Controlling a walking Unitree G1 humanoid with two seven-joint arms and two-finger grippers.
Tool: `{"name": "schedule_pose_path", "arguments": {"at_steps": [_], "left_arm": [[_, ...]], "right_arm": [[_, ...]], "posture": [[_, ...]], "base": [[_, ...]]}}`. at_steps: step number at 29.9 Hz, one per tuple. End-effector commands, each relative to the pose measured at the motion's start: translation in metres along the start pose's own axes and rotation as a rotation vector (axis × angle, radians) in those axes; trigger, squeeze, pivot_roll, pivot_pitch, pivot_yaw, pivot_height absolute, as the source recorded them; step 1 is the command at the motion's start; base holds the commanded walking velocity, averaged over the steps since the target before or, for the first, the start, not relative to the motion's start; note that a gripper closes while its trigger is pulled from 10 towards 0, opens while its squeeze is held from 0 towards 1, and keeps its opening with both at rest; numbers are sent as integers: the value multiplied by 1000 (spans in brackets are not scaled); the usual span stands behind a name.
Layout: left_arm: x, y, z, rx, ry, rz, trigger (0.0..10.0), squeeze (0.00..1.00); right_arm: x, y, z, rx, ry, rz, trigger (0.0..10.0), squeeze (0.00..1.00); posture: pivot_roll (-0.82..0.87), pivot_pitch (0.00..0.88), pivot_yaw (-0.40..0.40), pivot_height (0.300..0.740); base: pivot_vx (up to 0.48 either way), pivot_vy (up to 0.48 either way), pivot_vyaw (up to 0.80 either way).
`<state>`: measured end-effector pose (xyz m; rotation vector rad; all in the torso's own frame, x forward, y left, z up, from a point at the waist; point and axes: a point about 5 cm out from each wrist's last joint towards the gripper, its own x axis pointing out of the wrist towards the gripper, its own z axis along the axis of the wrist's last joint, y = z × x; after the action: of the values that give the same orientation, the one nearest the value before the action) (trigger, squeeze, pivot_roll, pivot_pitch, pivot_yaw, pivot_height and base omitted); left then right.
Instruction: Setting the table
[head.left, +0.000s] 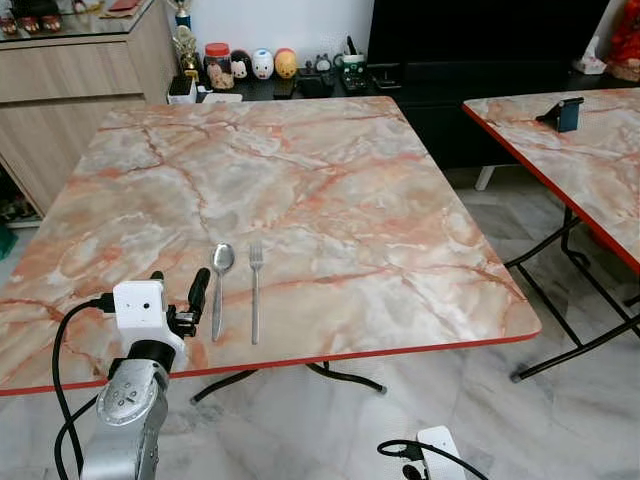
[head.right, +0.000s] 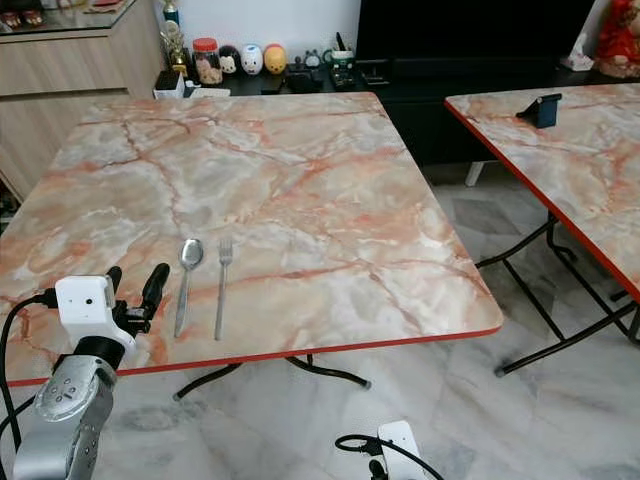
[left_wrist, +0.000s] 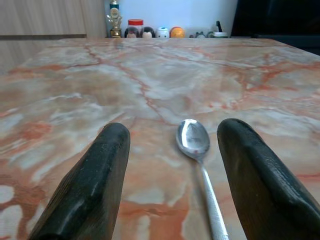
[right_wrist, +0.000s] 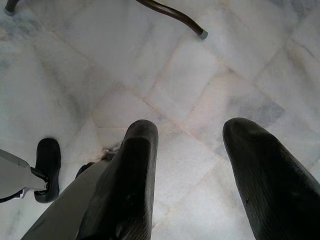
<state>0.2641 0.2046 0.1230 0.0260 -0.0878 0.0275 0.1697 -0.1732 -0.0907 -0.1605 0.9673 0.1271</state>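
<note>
While the right arm hangs idle below the table edge, the left gripper (head.left: 178, 290) hovers low over the near edge of a square marble-patterned table (head.left: 330, 190) with a red rim. Its two black fingers (left_wrist: 90, 185) are spread apart and hold nothing.

A metal spoon (head.left: 219, 285) lies flat on the tabletop just ahead of the gripper, off to its right side. In the left wrist view the spoon's bowl (left_wrist: 193, 138) sits in the gap between the two fingers, closer to one of them, with the handle running back toward the wrist. The fingers do not touch it.

A metal fork (head.left: 255, 290) lies just beyond the spoon on the side away from the gripper, parallel to it, tines pointing to the far end of the table. The two pieces lie close together but apart.

The right gripper (right_wrist: 195, 165) points down at a pale marble-tiled floor (right_wrist: 210, 85), its fingers parted and empty.

Far past the left gripper, beyond the table, a dark low cabinet (head.left: 300, 88) carries small figurines (head.left: 262, 64) and a red-lidded jar (head.left: 217, 62). Well off to the right stands a second marble-patterned table (head.left: 590, 170), with a small blue object (head.left: 568, 113) on it.
</note>
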Motion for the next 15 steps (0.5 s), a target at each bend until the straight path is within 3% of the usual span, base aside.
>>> {"name": "schedule_pose_path", "arguments": {"at_steps": [1, 9, 15], "left_arm": [[0, -1, 1, -17, -6, -6, 10000, 0], [0, 0, 2, -13, -13, -8, 10000, 0], [0, -1, 2, -9, -17, -16, 10000, 0]], "right_arm": [[0, -5, 3, -4, -6, -10, 10000, 0], [1, -7, 6, -6, -10, -12, 10000, 0], [1, -8, 7, -4, -10, -14, 10000, 0]], "posture": [[6, 0, -28, 740], [8, 0, -28, 740], [8, 0, -28, 740]], "base": [[0, 0, 0], [0, 0, 0], [257, 0, 0]]}}
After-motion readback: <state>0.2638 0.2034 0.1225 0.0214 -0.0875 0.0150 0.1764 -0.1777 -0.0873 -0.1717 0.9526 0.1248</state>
